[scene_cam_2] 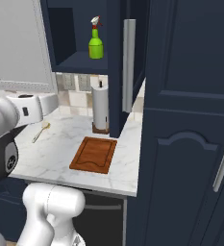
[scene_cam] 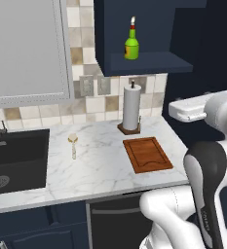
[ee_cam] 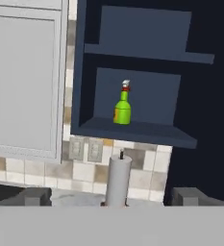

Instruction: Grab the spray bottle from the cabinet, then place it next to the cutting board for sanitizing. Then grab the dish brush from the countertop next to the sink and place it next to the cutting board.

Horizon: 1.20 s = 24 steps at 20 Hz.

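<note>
Hand view: spray bottle [ee_cam: 123, 106], green, upright on the lower shelf of the navy cabinet [ee_cam: 132, 132], directly above the paper-towel roll [ee_cam: 118, 180]. Gripper [ee_cam: 111, 197] fingers spread wide, empty, well short of the shelf. Cutting board [scene_cam: 147, 154] on the countertop [scene_cam: 100, 170] beside the roll. Advice: approach level, centre the jaws on the round body, clear the shelf edge.

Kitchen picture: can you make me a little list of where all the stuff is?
spray bottle: upright on the navy cabinet shelf
cutting board: flat on the countertop, right side
dish brush: on the countertop between the sink and the board
paper-towel roll: standing behind the board
gripper: open, holding nothing, facing the shelf
</note>
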### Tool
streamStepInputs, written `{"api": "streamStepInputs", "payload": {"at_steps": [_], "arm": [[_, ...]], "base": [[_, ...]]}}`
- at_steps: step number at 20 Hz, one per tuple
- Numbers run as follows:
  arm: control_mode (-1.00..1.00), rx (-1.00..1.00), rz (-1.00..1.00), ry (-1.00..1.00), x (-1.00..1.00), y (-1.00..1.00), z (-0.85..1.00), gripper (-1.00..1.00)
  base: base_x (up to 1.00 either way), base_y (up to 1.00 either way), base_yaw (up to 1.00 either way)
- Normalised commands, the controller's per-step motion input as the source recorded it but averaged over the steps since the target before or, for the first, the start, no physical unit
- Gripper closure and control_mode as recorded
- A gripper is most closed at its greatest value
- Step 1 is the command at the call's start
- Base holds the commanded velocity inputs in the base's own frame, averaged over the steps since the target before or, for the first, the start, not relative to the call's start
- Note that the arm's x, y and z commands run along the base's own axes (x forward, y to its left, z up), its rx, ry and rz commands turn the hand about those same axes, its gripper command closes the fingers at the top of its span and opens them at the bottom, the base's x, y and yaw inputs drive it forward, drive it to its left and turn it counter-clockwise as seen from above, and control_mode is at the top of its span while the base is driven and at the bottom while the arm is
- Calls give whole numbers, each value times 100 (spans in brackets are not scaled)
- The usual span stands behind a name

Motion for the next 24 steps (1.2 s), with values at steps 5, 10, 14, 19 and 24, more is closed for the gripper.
{"api": "streamStepInputs", "payload": {"at_steps": [5, 10, 14, 19, 24], "arm": [[-100, 0, -1, -29, -10, 0, 70, -100], [-100, 0, 0, 0, 8, -4, 17, -100], [-100, 2, 0, 1, 29, -8, 26, -100], [-100, 0, 0, 0, 21, -1, 33, -100], [-100, 0, 0, 15, 38, 0, 8, -100]], "base": [[0, 0, 0], [0, 0, 0], [0, 0, 0], [0, 0, 0], [0, 0, 0]]}}
